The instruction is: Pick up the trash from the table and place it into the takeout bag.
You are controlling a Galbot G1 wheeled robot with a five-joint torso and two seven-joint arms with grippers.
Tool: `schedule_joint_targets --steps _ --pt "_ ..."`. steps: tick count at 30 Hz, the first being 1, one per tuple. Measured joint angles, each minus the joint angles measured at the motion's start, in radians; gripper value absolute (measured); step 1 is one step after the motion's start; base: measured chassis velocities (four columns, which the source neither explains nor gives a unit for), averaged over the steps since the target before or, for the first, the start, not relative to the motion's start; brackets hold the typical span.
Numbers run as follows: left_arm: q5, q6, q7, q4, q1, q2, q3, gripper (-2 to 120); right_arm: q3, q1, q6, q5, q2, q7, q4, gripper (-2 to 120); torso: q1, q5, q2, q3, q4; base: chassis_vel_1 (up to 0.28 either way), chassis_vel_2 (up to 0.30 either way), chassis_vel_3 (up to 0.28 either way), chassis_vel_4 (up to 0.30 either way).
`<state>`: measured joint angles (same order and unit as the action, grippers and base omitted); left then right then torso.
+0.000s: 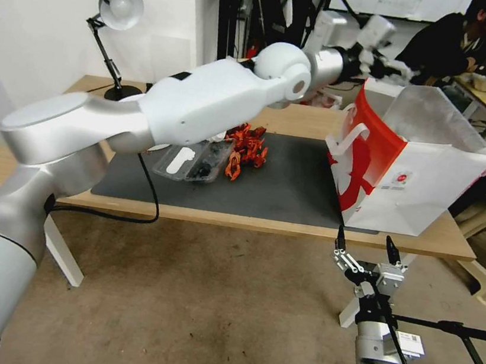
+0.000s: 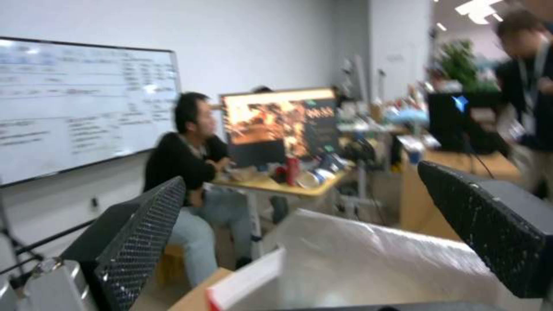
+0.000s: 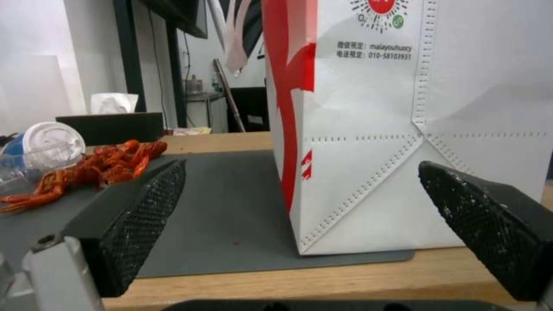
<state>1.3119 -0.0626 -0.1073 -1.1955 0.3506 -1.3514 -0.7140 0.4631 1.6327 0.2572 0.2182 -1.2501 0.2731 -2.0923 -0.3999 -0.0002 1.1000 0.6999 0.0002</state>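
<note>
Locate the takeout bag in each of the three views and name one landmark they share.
Head view: takeout bag stands at the table's right end, on the mat's edge.
Left wrist view: its foil-lined mouth lies below the open fingers.
Right wrist view: its white side stands close ahead.
Shared landmark: the bag itself.

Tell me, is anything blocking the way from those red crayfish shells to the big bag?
Nothing visible does. Bare dark mat lies between the crayfish shells and the takeout bag, whose foil-lined mouth stands open at the top. The open left hand hovers above that mouth; the right hand waits, open, just in front of the bag.
</note>
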Motion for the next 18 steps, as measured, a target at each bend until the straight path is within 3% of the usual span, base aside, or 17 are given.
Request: schedule_joint_targets --steps 5,10,18 --pt "0.007 0.019 0.105 -0.099 -0.094 0.073 0.076 100 0.0 0.003 -0.004 -0.003 -0.001 0.001 -0.006 100 0.0 -0.0001 0.0 0.0 -0.0001 0.0 0.0 0.0 0.0" --pt "-0.002 0.027 0.146 -0.165 -0.162 0.124 0.111 100 0.0 0.003 -0.007 -0.005 -0.001 0.002 -0.007 100 0.0 -0.0002 0.0 0.0 -0.0002 0.0 0.0 0.0 0.0" --pt "-0.038 0.037 0.19 -0.302 -0.332 0.277 0.202 100 -0.004 0.001 -0.01 -0.012 -0.003 0.003 -0.005 100 0.0 0.0001 0.0 0.0 -0.0003 0.0 0.0 0.0 0.0"
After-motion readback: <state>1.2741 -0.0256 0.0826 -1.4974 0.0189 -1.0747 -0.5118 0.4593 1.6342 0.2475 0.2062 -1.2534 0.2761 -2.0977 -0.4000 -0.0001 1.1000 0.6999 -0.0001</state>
